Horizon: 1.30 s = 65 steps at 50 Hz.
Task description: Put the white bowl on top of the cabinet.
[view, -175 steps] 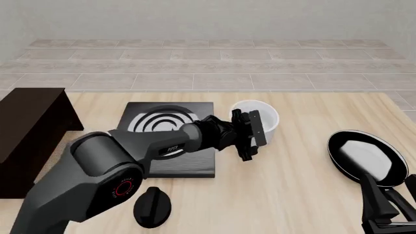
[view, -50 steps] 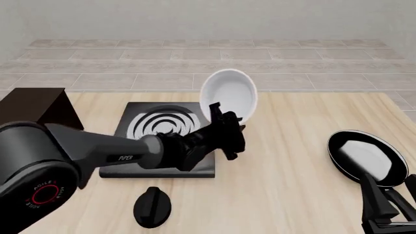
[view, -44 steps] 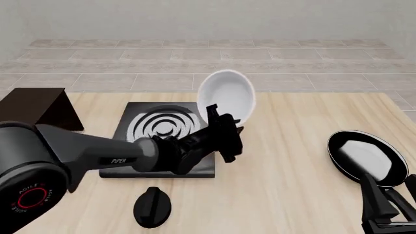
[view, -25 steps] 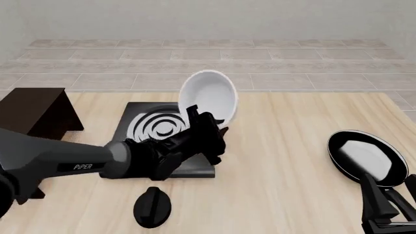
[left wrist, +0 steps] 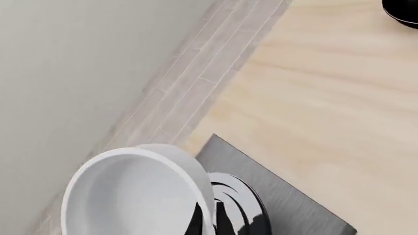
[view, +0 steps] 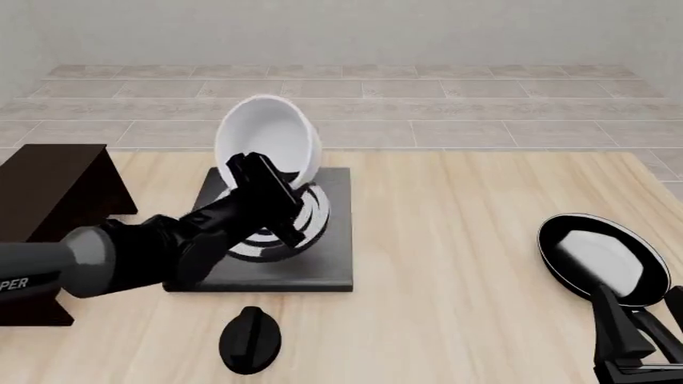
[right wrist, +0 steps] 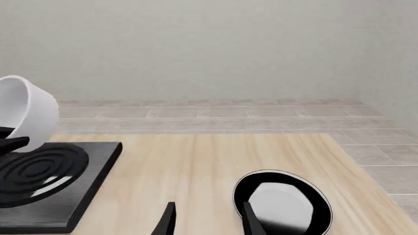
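The left tool [view: 267, 188] is clamped on the rim of the white bowl [view: 267, 144], one finger inside and one outside the wall, as the left wrist view shows at the bowl's edge [left wrist: 134, 196]. The bowl is held in the air, tipped so its mouth faces partly toward the camera, above the far part of the black stove plate [view: 320, 264] with grey concentric rings and right of the cabinet [view: 48, 192], whose flat dark top sits at the left edge of the surface [view: 459, 240]. Nothing rests on the visible part of that top.

The bowl looks rigid and glossy — probably ceramic-like, so slippery under a thin pinch and prone to swinging around the grip line, since the hold is at one point of the rim with the whole body hanging off it. It seems light for its size, deep and straight-walled. A rim pinch is the sensible hold on such a shape; the wall is too wide to span. It will likely need levelling before it is set down, or it may land on its edge and roll.

The right tool [right wrist: 205, 220] idles at the near right with its fingers parted and nothing between them, just beside the black-rimmed pan [view: 603, 260]. A black knob [view: 251, 340] lies near the front.
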Motion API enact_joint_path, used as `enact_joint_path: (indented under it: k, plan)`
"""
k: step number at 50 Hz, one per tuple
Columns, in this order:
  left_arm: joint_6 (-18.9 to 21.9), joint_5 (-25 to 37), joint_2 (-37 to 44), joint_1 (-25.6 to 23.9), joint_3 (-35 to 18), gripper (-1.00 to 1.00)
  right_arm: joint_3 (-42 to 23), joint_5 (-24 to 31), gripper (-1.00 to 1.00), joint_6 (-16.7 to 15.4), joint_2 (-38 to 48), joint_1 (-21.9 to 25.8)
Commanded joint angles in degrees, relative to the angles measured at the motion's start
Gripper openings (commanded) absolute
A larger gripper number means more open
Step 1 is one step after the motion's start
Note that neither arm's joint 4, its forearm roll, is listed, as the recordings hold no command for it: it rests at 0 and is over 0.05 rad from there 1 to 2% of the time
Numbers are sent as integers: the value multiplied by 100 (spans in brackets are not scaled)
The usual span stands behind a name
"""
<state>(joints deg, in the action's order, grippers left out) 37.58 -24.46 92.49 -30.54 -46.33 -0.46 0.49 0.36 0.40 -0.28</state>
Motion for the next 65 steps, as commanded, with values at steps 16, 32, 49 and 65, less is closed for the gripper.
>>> enact_joint_path:
  k: [16,32,49,65]
  plan:
    - [-302,968,-824,1434,104,-100,0,0,100,0,0,-1]
    - [-288,1313,-943,2062,372,-100,0,0,100,0,0,-1]
    - [-605,2422,-2316,2755,435,-100,0,0,100,2,1,0]
    - [-1048,4030,-2836,3179,-541,-100,0,0,100,1,0,0]
